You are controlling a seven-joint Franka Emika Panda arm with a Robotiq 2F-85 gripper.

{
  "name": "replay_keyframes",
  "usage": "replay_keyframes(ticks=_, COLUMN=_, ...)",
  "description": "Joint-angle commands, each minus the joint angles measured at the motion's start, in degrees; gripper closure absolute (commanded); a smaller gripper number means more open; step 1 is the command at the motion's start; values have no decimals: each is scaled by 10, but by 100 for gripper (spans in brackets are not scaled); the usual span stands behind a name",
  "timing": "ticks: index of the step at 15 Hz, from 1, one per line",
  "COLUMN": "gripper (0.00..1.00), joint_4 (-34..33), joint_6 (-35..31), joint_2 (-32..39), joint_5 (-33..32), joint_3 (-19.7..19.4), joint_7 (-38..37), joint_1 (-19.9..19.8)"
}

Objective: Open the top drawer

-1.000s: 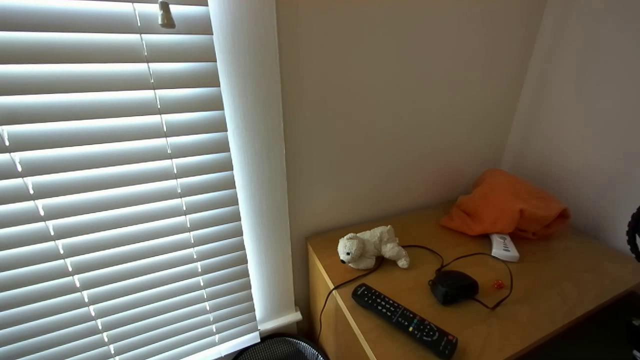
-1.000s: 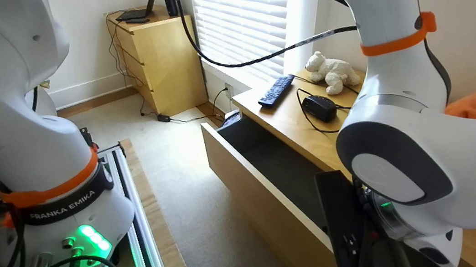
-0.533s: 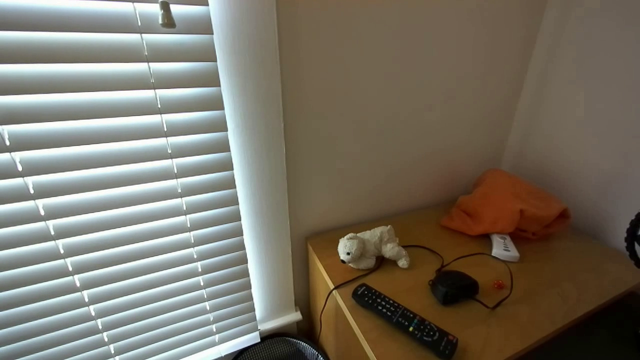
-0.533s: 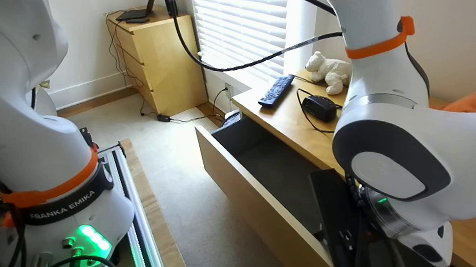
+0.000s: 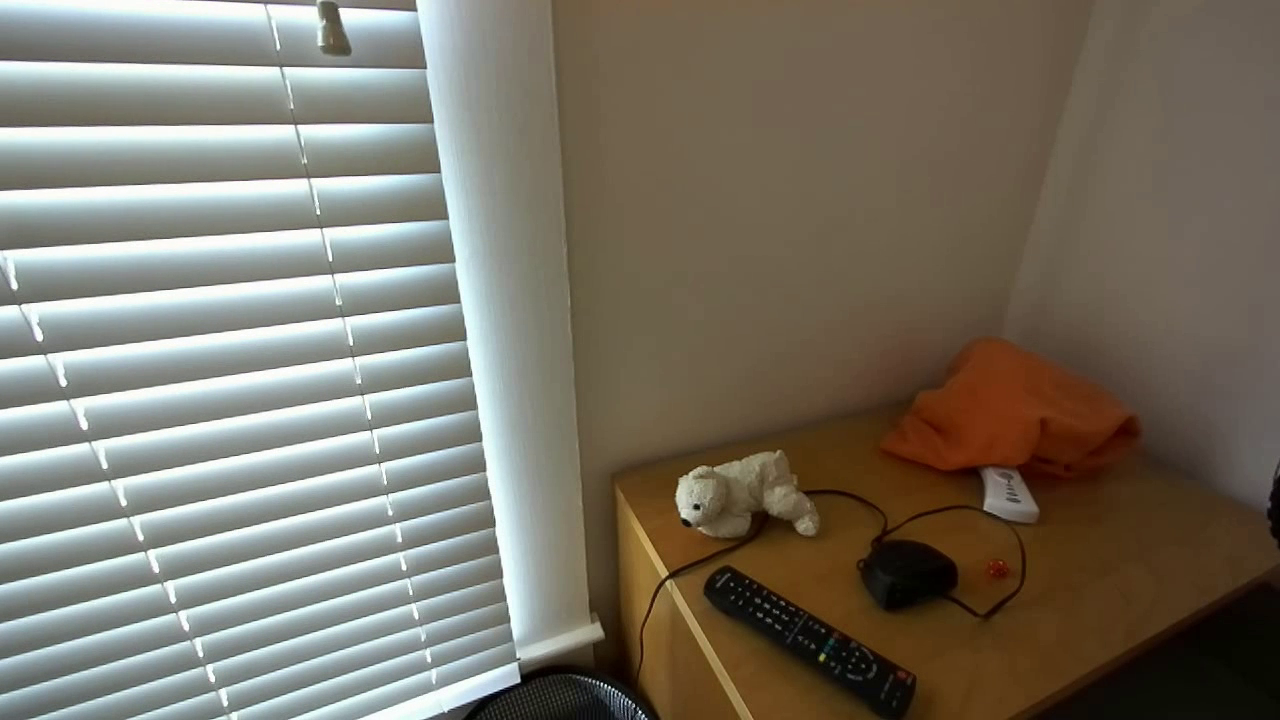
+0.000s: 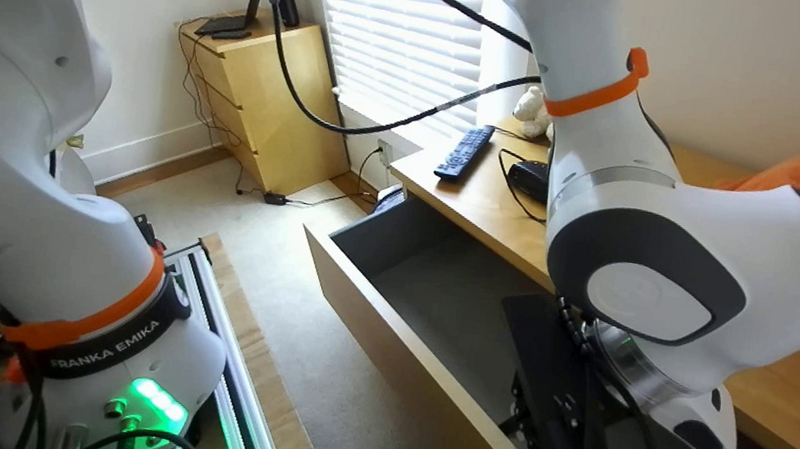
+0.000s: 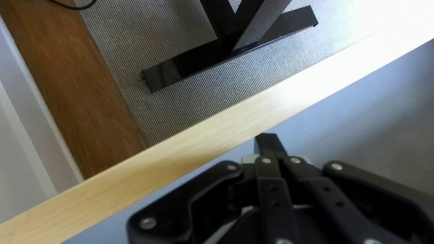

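The top drawer is pulled out from the light wood dresser in an exterior view. Its front panel stands well away from the dresser, and its grey inside shows. In the wrist view the panel's pale top edge runs diagonally. My gripper is shut, its two fingertips pressed together with nothing between them. It points down inside the drawer, right behind the front panel, and the tips look to be at or touching its inner face. In an exterior view the gripper is partly hidden by its camera mount and the panel.
On the dresser top are a black remote, a white plush bear, a black corded device, a white remote and an orange cloth. A wire basket stands beside it. A black stand foot is on the carpet.
The drawer front has moved further out from the dresser, toward the robot's base. The arm and gripper have moved the same way with it. Objects on the dresser have not moved.
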State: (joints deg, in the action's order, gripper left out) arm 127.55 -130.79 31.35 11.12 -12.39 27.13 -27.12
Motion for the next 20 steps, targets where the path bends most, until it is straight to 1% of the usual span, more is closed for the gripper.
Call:
replay_keyframes(ticks=1, gripper=100, joint_4=23, joint_6=36, joint_2=-6, joint_5=-66, joint_3=-30, joint_7=-37, joint_1=6)
replay_keyframes(ticks=3, gripper=100, joint_4=22, joint_6=58, joint_2=-3, joint_5=-86, joint_3=-38, joint_7=-56, joint_1=10)
replay_keyframes(ticks=5, gripper=100, joint_4=22, joint_6=60, joint_2=-1, joint_5=-93, joint_3=-38, joint_7=-61, joint_1=8)
replay_keyframes(ticks=6, gripper=100, joint_4=22, joint_6=51, joint_2=-3, joint_5=-86, joint_3=-33, joint_7=-55, joint_1=2)
replay_keyframes(ticks=8, gripper=100, joint_4=24, joint_6=31, joint_2=-15, joint_5=-51, joint_3=-16, joint_7=-35, joint_1=-14)
replay_keyframes(ticks=10, gripper=100, joint_4=28, joint_6=28, joint_2=-34, joint_5=-29, joint_3=-6, joint_7=-20, joint_1=-24)
replay_keyframes(ticks=12, gripper=100, joint_4=35, joint_6=8, joint_2=-55, joint_5=-2, joint_3=5, joint_7=0, joint_1=-30)
replay_keyframes(ticks=17, gripper=100, joint_4=72, joint_6=-74, joint_2=-120, joint_5=9, joint_3=13, joint_7=7, joint_1=-7)
replay_keyframes(ticks=18, gripper=74, joint_4=84, joint_6=-95, joint_2=-136, joint_5=6, joint_3=14, joint_7=0, joint_1=2)
replay_keyframes(ticks=19, gripper=72, joint_4=94, joint_6=-97, joint_2=-153, joint_5=2, joint_3=12, joint_7=-16, joint_1=11)
replay_keyframes(ticks=20, gripper=67, joint_4=108, joint_6=-97, joint_2=-175, joint_5=-11, joint_3=6, joint_7=-38, joint_1=24)
